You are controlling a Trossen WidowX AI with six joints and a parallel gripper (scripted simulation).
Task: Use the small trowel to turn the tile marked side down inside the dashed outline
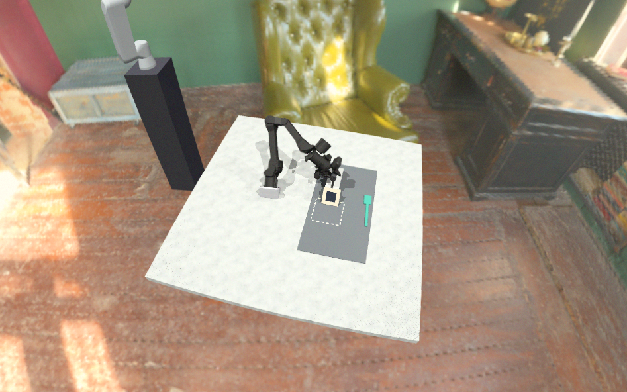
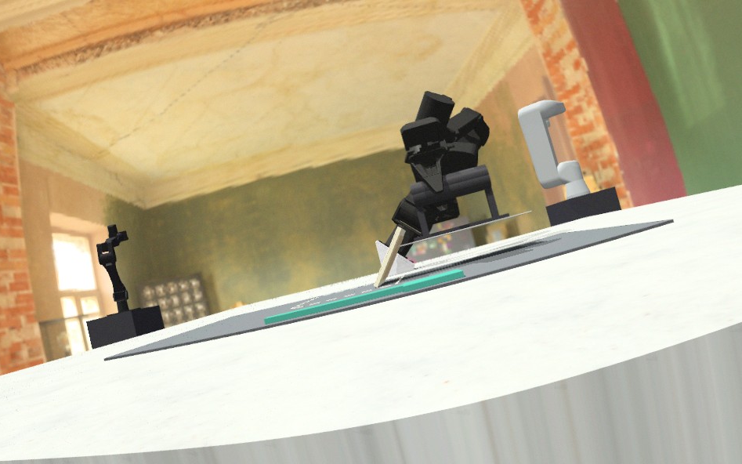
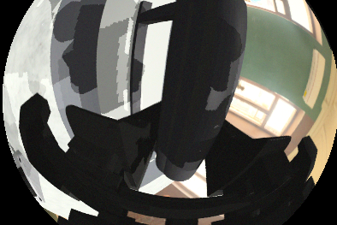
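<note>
My gripper [image 2: 438, 186] [image 3: 185, 108] is shut on the thick black handle of the trowel [image 2: 468, 179] [image 3: 201, 57]. Thin posts join the handle to a pale flat blade, which slopes a little above the mat. The cream tile [image 1: 331, 196] [image 2: 388, 259] stands steeply tilted on its lower edge, its upper part against or close to the blade's front end. Its dark square mark faces the top view. Its lower edge is at the near-arm end of the dashed outline [image 1: 340, 224]. The gripper and arm hide part of the trowel in the top view.
The grey mat [image 1: 335, 244] [image 2: 200, 337] lies on the white table [image 1: 237, 244] [image 2: 361, 369]. A green spatula-shaped tool [image 1: 367, 199] [image 2: 361, 299] lies along the mat's side, beside the outline. A white wedge [image 2: 382, 253], seemingly the arm's base, shows behind the tile.
</note>
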